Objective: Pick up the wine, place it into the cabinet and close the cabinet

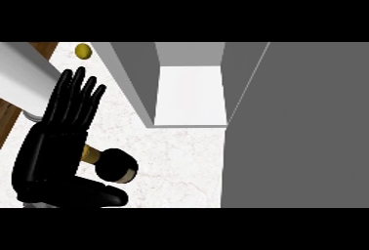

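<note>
The wine bottle [115,165] is dark with a gold neck [92,154] and a pale band. It sits on the white marbled counter [180,156] at the lower left. My left hand [54,146] is right beside it, on its left, fingers straight and pointing away from me, thumb [93,195] stretched out under the bottle; the palm hides part of the neck. The hand is open, and I cannot tell whether it touches the bottle. The cabinet [189,95] stands open ahead, its white shelf bare. Its grey door [296,127] swings out on the right. My right hand does not show.
A small yellow round object [84,50] lies on the counter at the back left. A pale grey-white panel [22,80] slants in at the top left behind my fingers. A wooden strip [9,122] runs along the left edge.
</note>
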Action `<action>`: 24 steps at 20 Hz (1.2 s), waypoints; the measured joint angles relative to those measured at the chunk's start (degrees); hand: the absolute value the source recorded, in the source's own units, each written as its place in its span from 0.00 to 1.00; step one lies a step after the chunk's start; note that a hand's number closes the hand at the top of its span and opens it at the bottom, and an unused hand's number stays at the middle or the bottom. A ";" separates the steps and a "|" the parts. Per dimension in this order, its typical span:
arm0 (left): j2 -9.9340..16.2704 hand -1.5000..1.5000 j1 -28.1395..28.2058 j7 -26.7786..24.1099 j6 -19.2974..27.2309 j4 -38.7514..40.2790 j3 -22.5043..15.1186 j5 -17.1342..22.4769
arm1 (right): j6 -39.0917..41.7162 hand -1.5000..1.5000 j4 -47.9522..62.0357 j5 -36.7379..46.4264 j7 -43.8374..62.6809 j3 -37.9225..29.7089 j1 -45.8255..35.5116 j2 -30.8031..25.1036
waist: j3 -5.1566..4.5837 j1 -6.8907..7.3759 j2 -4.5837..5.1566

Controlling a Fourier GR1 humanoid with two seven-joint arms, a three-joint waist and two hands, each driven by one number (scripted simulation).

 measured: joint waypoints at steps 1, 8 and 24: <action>0.01 0.00 -0.87 0.90 0.20 0.13 0.52 0.77 | 0.37 0.00 -0.96 -1.20 1.13 -0.84 -0.03 -0.44 | -0.01 0.04 0.01; 0.13 0.00 -1.66 4.20 2.37 -1.82 -0.16 1.70 | 0.68 0.00 -4.62 -3.31 7.42 -2.29 -1.55 -0.54 | -0.03 0.28 0.03; -0.34 0.00 2.15 5.44 7.02 -6.48 -6.04 -3.17 | 1.51 0.00 -4.67 -1.86 10.59 -2.29 -3.95 2.22 | -0.03 0.39 0.04</action>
